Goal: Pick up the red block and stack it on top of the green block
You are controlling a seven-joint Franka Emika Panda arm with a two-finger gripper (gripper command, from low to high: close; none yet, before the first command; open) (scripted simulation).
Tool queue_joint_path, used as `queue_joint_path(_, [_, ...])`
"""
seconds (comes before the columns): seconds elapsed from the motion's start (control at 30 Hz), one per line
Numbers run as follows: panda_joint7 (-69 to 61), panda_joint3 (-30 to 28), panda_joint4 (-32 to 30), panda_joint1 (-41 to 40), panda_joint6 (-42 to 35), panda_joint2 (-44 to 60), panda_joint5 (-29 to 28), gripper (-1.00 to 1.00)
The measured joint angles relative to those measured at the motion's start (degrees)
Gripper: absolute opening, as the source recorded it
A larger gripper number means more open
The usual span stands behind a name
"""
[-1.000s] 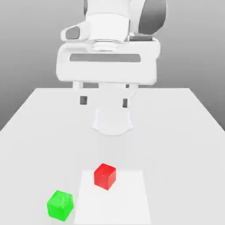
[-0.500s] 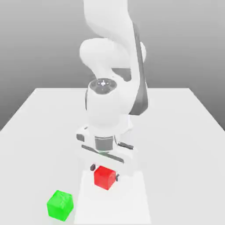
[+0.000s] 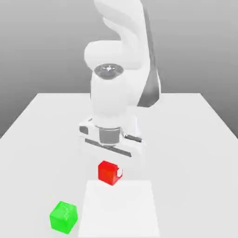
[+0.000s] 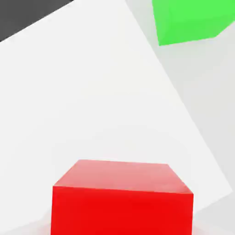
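Note:
The red block (image 3: 107, 172) hangs a little above the table in the exterior view, held between my fingers. My gripper (image 3: 109, 173) is shut on it, and one pale fingertip (image 3: 120, 173) shows at the block's side toward the exterior view's right. The green block (image 3: 63, 216) rests on the table near the front, toward the exterior view's left of the red one and apart from it. In the hand view the red block (image 4: 121, 202) sits close to the camera, with the green block (image 4: 193, 20) farther off.
A brighter white square patch (image 3: 118, 209) lies on the grey-white table (image 3: 195, 139), just below the lifted block and beside the green one. My arm's white body (image 3: 111, 102) rises over the table's middle. The same patch (image 4: 92, 101) is seen from the hand camera.
The hand came down from high above the table, closed around the red block, and has now risen slightly with the block off the patch. The green block has not moved.

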Motion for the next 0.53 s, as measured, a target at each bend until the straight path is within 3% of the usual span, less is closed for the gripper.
queue_joint_path(0.23, [11.5,-3.4,14.3,-6.1,-8.5,5.8,0.0,-1.0])
queue_joint_path(0.4, [13.2,-4.0,17.2,-6.4,-2.6,14.5,0.4,-1.0])
queue_joint_path(0.43, [13.2,-3.9,17.3,-6.5,-1.2,16.1,0.6,1.0])
queue_joint_path(0.53, [13.2,-3.9,17.3,-6.5,-1.2,16.1,0.6,1.0])
